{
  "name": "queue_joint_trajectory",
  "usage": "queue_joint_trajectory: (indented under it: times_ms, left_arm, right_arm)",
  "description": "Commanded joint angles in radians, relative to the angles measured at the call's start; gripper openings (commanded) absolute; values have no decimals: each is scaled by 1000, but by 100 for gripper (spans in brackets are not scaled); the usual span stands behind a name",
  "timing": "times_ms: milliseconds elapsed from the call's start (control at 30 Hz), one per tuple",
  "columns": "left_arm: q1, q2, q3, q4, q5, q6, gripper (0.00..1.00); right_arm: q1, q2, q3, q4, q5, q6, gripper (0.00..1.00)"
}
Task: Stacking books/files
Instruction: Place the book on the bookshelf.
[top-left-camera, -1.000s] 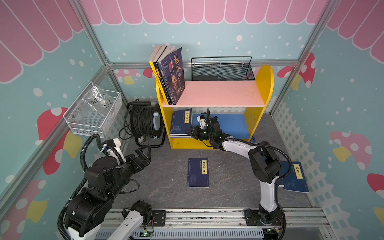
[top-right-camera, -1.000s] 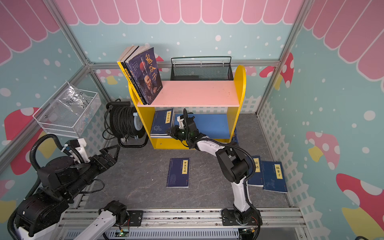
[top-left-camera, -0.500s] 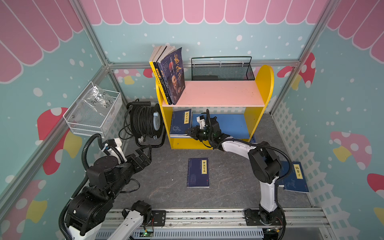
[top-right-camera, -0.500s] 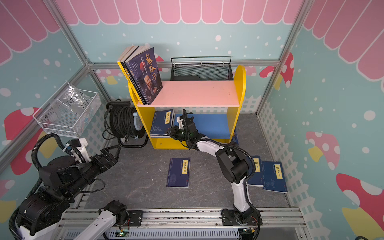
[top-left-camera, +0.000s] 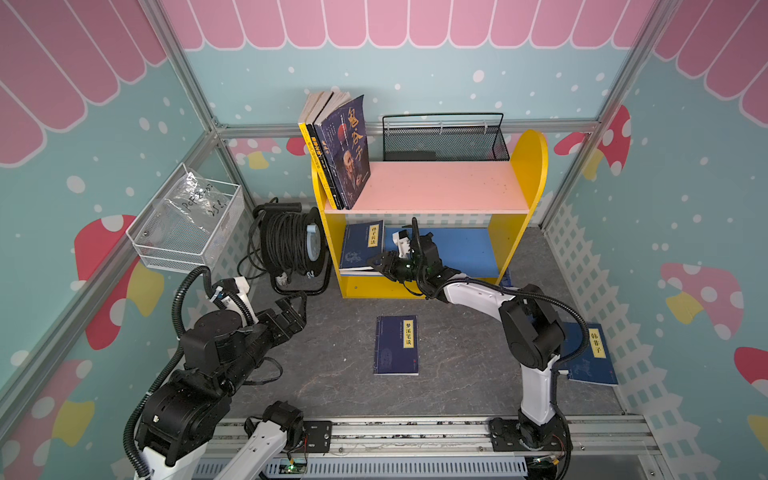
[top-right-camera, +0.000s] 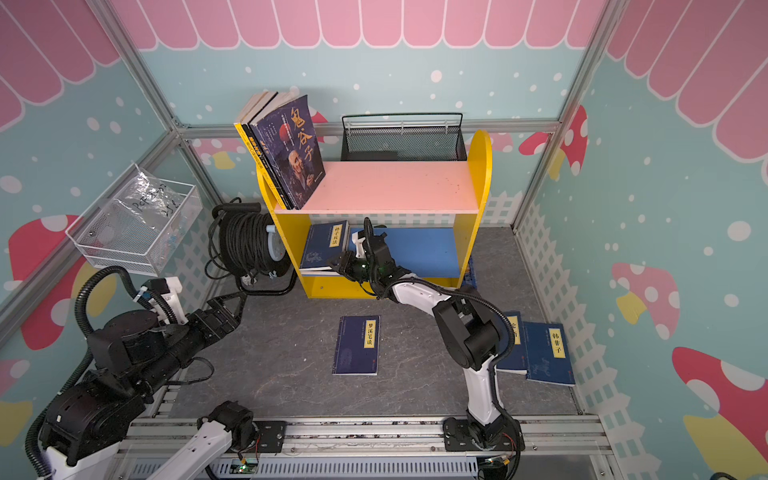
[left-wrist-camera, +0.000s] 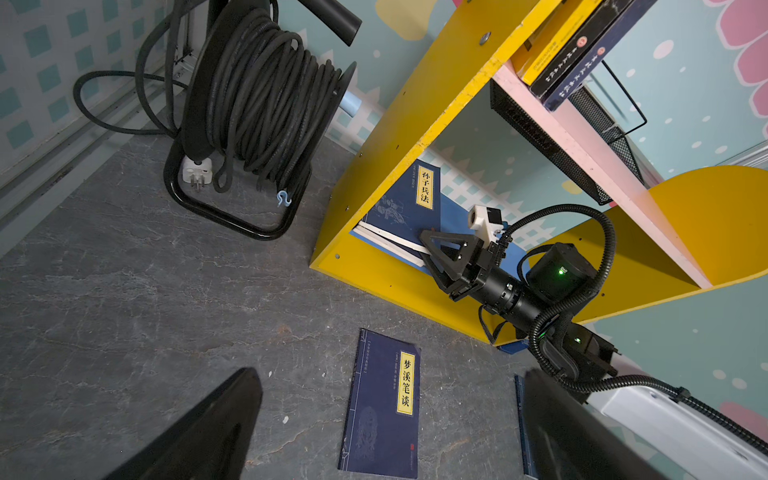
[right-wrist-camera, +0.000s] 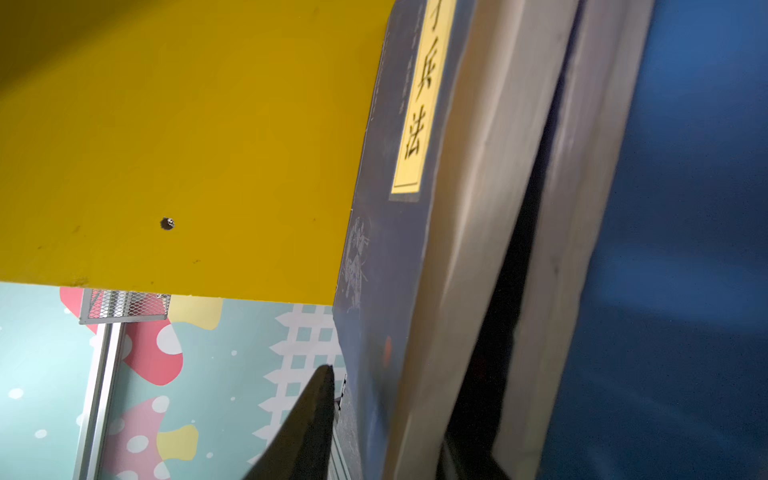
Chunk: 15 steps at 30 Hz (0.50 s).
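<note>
A grey stone-patterned surface (top-left-camera: 332, 374) sits fenced in by mushroom-print walls, with a yellow bookshelf (top-left-camera: 534, 174) standing at 12 o'clock. In the shelf's lower compartment, at its 9 o'clock end against the side panel, lies a small pile of navy books (top-left-camera: 359, 245) with yellow title labels. The right end effector (top-left-camera: 379, 266) reaches into that compartment at the pile's near corner. In the right wrist view one finger (right-wrist-camera: 307, 424) lies along the cover of the top book (right-wrist-camera: 386, 249) and the other sits in the dark gap beneath it. The jaws thus straddle that book, though whether they pinch it or merely bracket it cannot be told. On the pink upper board, at the 9 o'clock end, three thick books (top-left-camera: 345, 158) lean upright (the front one bears an old man's portrait). A single navy book (top-left-camera: 397, 345) lies flat, cover up, at the centre of the surface, apart from both arms. Two more navy books (top-right-camera: 548, 353) lie side by side at 4 o'clock, one partly hidden behind the right arm. The left end effector (top-left-camera: 293, 301) hovers at 9 o'clock near a black cable reel (top-left-camera: 291, 245), its jaws spread wide and holding nothing.
</note>
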Motion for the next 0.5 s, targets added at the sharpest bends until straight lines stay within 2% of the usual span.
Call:
queue_joint_trajectory:
  times_ms: [0,133,200,467]
  left_arm:
    - [6,-10,-7,13,7,2,99]
    - [6,-8,-9,16,9,3,99]
    - [6,-9,-13,17,12,3,99]
    - [7,3,-23,29,21,11,99]
  right_arm:
    - [8,-33,-13,-75,28,-17,39]
    - [10,-50,-13,-121,60,-38,42]
    - [12,-64,-14,-147,88,-57,48]
    - [14,-125,-11,-245,162,-127,58]
